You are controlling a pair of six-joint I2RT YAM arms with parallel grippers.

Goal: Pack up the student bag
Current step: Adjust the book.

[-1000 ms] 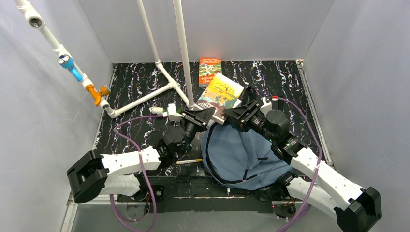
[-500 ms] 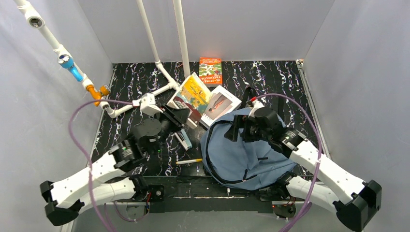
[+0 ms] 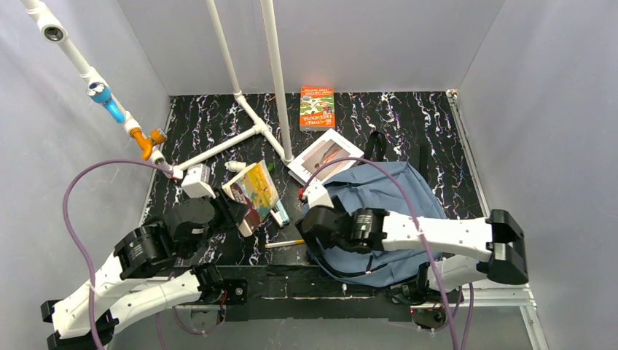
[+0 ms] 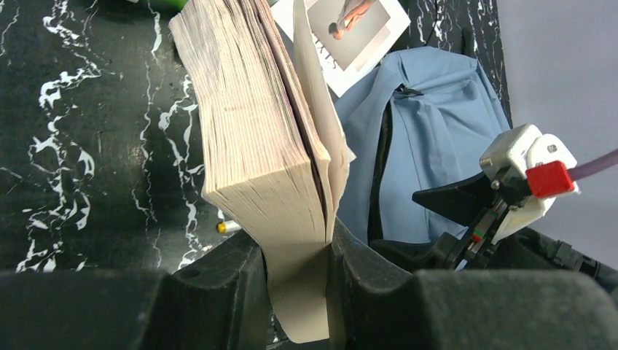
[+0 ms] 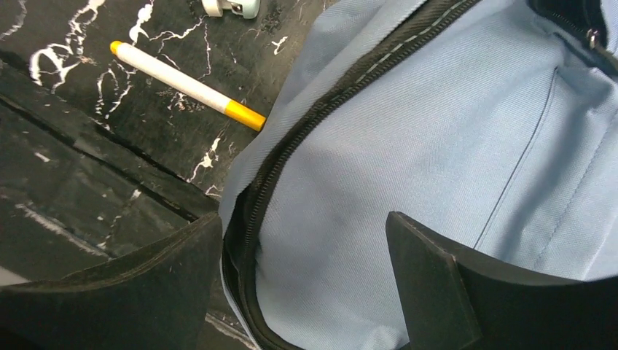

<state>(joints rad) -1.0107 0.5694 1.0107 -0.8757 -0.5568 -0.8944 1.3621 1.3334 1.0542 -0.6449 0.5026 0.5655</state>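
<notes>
The slate-blue backpack (image 3: pixel 382 191) lies flat on the black marbled tabletop (image 3: pixel 197 124), right of centre and close to the near edge, with a dark zipper line curving down its left side. The right pincer (image 3: pixel 315 223) sits over that left side with its jaws spread wide. In the right wrist view the pincer (image 5: pixel 302 288) shows two black fingers (image 5: pixel 437 284) straddling the zipper and the blue cloth of the backpack (image 5: pixel 415 138), with nothing gripped between them. Whether the fingers touch the fabric cannot be told.

The left pincer (image 3: pixel 233 211) is to the left of the backpack and pinches a thick paperback (image 3: pixel 253 194) by one edge. In the left wrist view the paperback (image 4: pixel 255 138) rises from between the jaws of the pincer (image 4: pixel 295 292), its page block facing the camera. The cover peels slightly away from the pages on the side toward the backpack (image 4: pixel 437 117).

A white pen with yellow ends (image 3: pixel 284 243) lies on the tabletop just beside the near left curve of the backpack, and it also shows in the right wrist view (image 5: pixel 186 86). A small teal and white object (image 3: pixel 280 214) lies between the paperback and the backpack. A white booklet (image 3: pixel 321 153) lies at the backpack's far left corner, and an orange book (image 3: pixel 316 108) lies farther back, by the rear wall. A white pipe frame (image 3: pixel 244 109) stands at the back left
</notes>
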